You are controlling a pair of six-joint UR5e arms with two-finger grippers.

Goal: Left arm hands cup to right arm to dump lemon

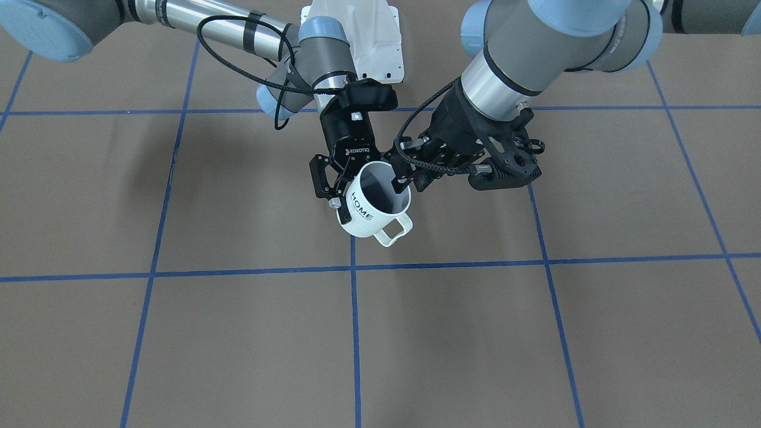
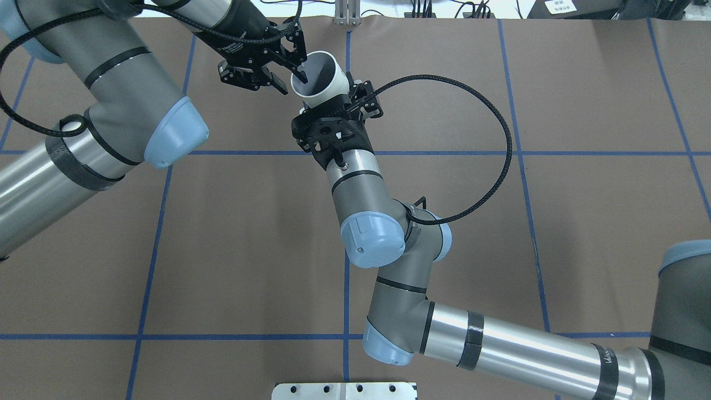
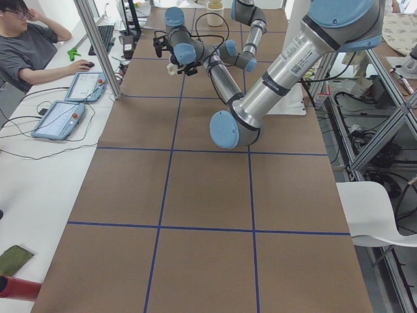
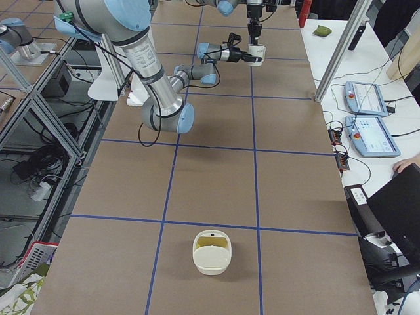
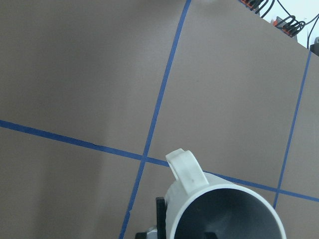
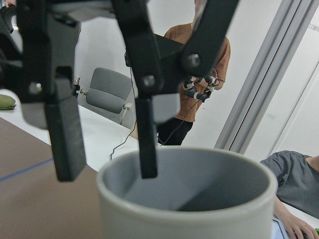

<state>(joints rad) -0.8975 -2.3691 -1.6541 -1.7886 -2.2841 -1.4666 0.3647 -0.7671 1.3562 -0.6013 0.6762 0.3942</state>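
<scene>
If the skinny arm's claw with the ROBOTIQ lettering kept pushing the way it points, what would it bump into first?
Probably the cup itself: the right gripper already has its fingers either side of the cup's body, so the wall sits right ahead. Beyond that, only table, though depth is unclear.

You see 2 silver-and-grey arms with light-blue caps: thick left arm [image 1: 535,53], slimmer right arm [image 1: 285,41] with looped black cable, white ROBOTIQ lettering.

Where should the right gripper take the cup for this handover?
The cup by its ribbed body below the rim, coming from the robot's side. The left gripper has a finger inside the rim, and the handle points toward the operators, so that wall looks free.
</scene>
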